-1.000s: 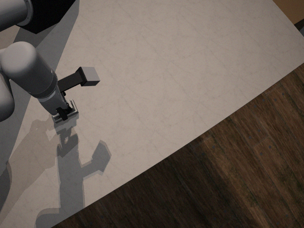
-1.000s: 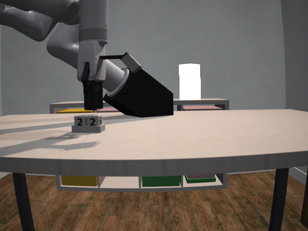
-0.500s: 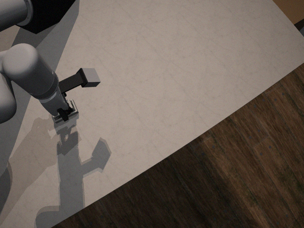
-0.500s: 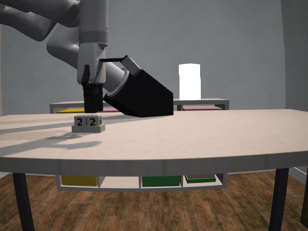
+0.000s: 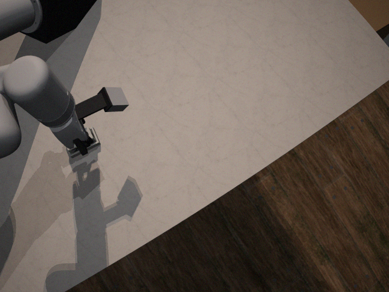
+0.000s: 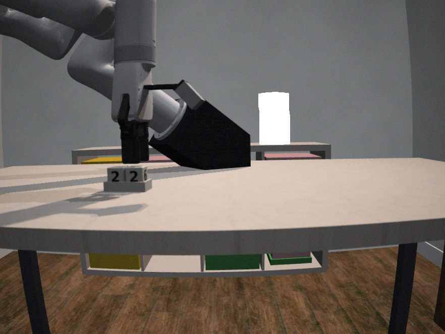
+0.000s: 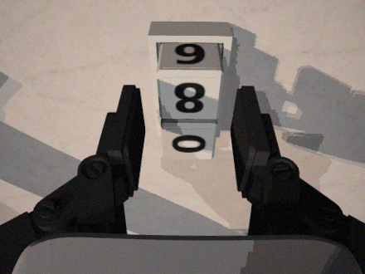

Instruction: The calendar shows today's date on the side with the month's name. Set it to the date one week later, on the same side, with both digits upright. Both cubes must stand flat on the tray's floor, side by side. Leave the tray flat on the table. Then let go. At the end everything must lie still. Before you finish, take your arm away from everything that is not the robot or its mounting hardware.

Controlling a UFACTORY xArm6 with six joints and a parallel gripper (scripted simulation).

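Pincer: stood partway open with nothing between its fingers, pointing down above the cubes and apart from them.
Tray: lay flat on the desk, below the pincer.
Left-hand cube in the exterior view: sat in the tray, its front face showing an upright 2.
Right-hand cube in the exterior view: sat beside the other, also with an upright 2 in front; a 6 showed on its side face.
Wrist-view digits: one line ran 9, 8 and 0 from top to bottom, as they read in that view.
Arm: reached over the tray from its black mount.
Grey block: stuck out on a dark bracket beside the pincer.
Background: a glowing white cylinder stood on the shelf unit behind the desk.
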